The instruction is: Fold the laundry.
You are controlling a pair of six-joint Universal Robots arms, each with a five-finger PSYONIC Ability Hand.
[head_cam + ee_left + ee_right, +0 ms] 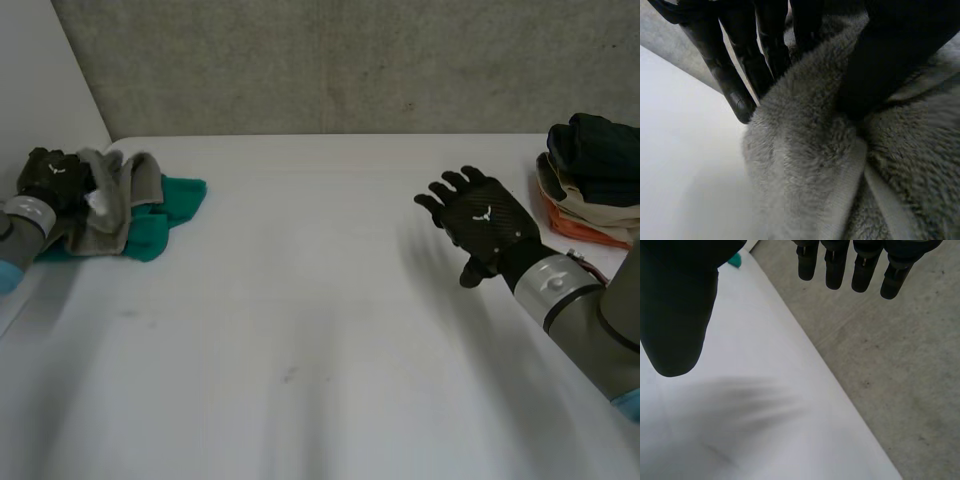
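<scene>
A grey fleecy cloth (118,200) lies bunched at the table's far left on top of a teal cloth (165,212). My left hand (55,178) grips the grey cloth (815,165) at its left side, the fingers (740,75) and thumb curled into the fleece. My right hand (482,228) hovers above the right half of the table with its fingers (860,270) straight and spread, holding nothing.
A stack of folded clothes (588,180), dark on top with cream and orange layers below, sits at the table's far right edge. The white table (300,330) stretches between the hands. A grey wall stands behind the table's far edge.
</scene>
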